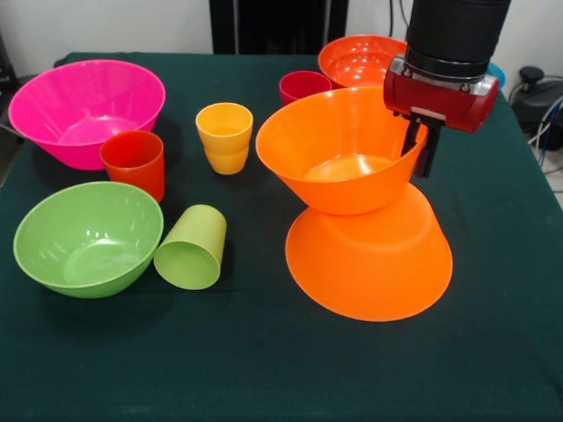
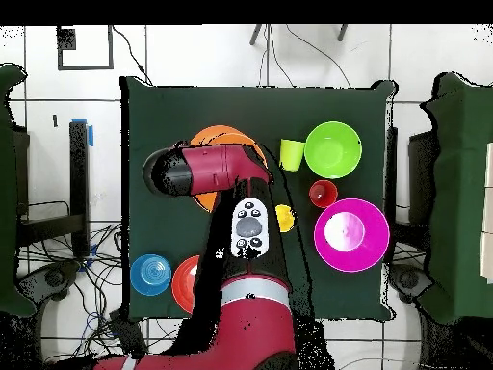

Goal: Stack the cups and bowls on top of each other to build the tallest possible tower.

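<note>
Hovering my hand astride the upper orange bowl's right rim, seemingly clamped on it, atop the inverted orange bowl.

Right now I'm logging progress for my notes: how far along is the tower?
Done: one large orange bowl lies upside down with a second orange bowl upright on it.

In hand: the gripper straddles that upper bowl's rim; whether it grips is unclear.

Left: the pink bowl, green bowl, round red-orange bowl, blue bowl and all four cups, including the tipped lime green cup, remain unstacked.
</note>
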`<move>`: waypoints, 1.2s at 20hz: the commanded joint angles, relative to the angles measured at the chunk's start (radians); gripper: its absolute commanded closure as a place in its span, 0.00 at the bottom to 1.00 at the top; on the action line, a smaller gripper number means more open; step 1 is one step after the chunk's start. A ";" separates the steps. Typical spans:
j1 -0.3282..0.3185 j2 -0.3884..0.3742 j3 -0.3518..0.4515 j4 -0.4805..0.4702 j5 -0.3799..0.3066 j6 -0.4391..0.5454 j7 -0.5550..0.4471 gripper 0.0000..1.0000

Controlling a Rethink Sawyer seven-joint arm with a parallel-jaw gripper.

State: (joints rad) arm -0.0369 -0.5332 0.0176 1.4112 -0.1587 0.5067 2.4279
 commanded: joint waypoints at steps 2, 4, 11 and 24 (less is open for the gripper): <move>0.011 0.146 0.131 -0.006 -0.075 0.067 -0.148 1.00; 0.020 0.142 0.120 -0.015 -0.078 0.087 -0.144 1.00; 0.032 0.098 0.100 -0.032 -0.086 0.164 -0.153 1.00; 0.019 0.032 0.106 -0.035 -0.078 0.293 -0.205 1.00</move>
State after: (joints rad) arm -0.0337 -0.5337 0.0190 1.3750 -0.1587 0.6495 2.4279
